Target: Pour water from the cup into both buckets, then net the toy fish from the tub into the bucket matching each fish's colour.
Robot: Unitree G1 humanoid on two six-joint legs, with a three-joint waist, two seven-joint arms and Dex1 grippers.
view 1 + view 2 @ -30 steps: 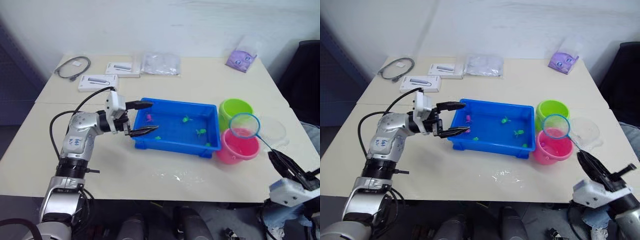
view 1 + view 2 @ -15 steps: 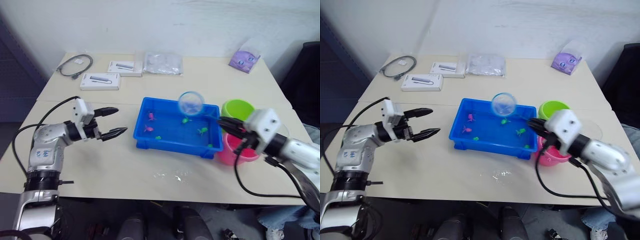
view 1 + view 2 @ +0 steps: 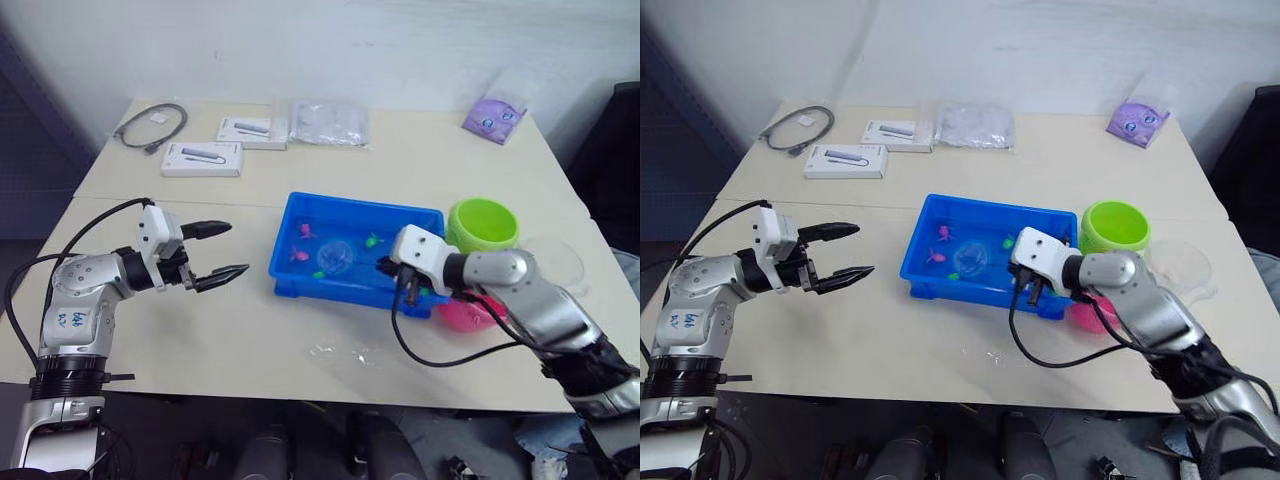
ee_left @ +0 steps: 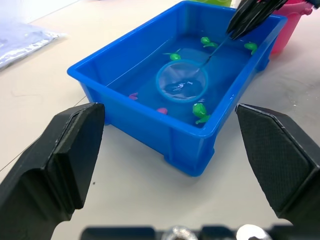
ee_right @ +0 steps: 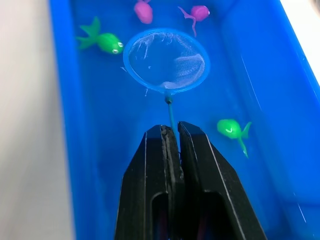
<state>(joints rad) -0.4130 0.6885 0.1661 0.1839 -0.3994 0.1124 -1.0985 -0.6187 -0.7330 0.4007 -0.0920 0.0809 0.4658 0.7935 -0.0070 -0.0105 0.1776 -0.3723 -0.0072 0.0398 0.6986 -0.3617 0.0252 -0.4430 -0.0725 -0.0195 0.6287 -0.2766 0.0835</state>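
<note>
Tub (image 4: pixel 130 107): glossy blue plastic. Net (image 5: pixel 166 60): fine white mesh, plastic rim. Table (image 3: pixel 400 160): smooth matt. Left gripper fingers (image 4: pixel 280 160): black, textured matt.

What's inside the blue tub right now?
The tub holds water, the net dipped in it, empty, and little fish: two pink and several green. The right gripper hides part of the tub's right end.

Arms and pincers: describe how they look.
Both arms have silver-grey metal segments with black joints. Each wrist carries a white block. A loose black cable loops beside each arm. The left pincer and right pincer each have two tapered black fingers.
</note>
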